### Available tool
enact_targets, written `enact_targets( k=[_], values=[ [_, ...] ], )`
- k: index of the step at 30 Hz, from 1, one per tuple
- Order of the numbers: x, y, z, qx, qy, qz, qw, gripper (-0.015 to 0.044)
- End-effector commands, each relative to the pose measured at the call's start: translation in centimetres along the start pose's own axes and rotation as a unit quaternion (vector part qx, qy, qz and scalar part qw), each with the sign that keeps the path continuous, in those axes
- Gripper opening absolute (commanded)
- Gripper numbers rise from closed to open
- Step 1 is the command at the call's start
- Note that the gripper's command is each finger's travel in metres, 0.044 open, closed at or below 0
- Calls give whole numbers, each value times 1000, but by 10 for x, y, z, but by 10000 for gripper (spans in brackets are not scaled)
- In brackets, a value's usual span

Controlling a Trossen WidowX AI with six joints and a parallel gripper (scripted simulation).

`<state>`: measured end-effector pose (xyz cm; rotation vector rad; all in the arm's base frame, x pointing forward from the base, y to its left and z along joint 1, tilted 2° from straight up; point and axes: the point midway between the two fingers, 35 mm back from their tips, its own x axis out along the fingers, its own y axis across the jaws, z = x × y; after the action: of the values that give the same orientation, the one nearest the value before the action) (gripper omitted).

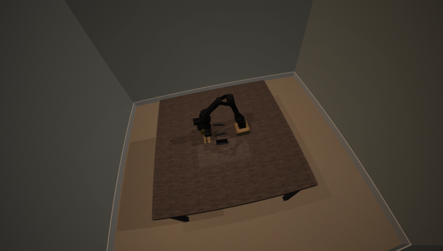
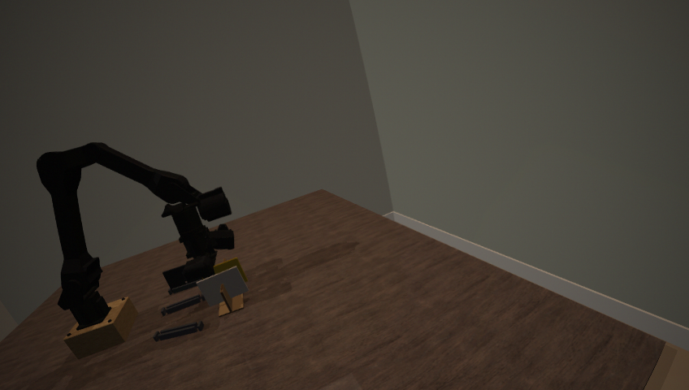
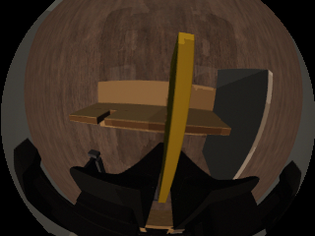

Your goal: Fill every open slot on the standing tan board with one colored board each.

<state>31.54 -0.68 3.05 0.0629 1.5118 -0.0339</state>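
Yellow board position: the yellow board [image 1: 202, 132] [image 2: 231, 264] [image 3: 179, 108] is crossing the middle of the tan board [image 1: 206, 139] [image 2: 225, 297] [image 3: 140, 118]; I cannot tell how deeply it is seating.
Yellow board orientation: it is standing on edge, its long axis running crosswise to the tan board and, in the wrist view, leaning slightly right toward the top.
Notch direction: hidden.
End effector: my end effector [image 1: 207, 133] [image 2: 200, 270] [image 3: 165, 147] is pinching the yellow board.
Gray board: the gray board [image 2: 222, 284] [image 3: 241, 113] is standing crosswise near one end of the tan board.
Open slot: one is showing toward the opposite end.
Black board: the black board [image 1: 221, 141] [image 2: 175, 277] is standing in its holder on the counter [image 1: 236, 180] [image 2: 387, 314] [image 3: 138, 44].
Markings: I am reading none.
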Motion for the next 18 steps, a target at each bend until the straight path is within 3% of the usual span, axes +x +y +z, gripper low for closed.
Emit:
enact_targets(
  k=[1, 6, 12, 18],
  values=[
    [0, 0, 0, 0, 0, 0, 1000, 0],
    [0, 0, 0, 0, 0, 0, 1000, 0],
    [0, 0, 0, 0, 0, 0, 1000, 157],
    [0, 0, 0, 0, 0, 0, 1000, 169]
  ],
)
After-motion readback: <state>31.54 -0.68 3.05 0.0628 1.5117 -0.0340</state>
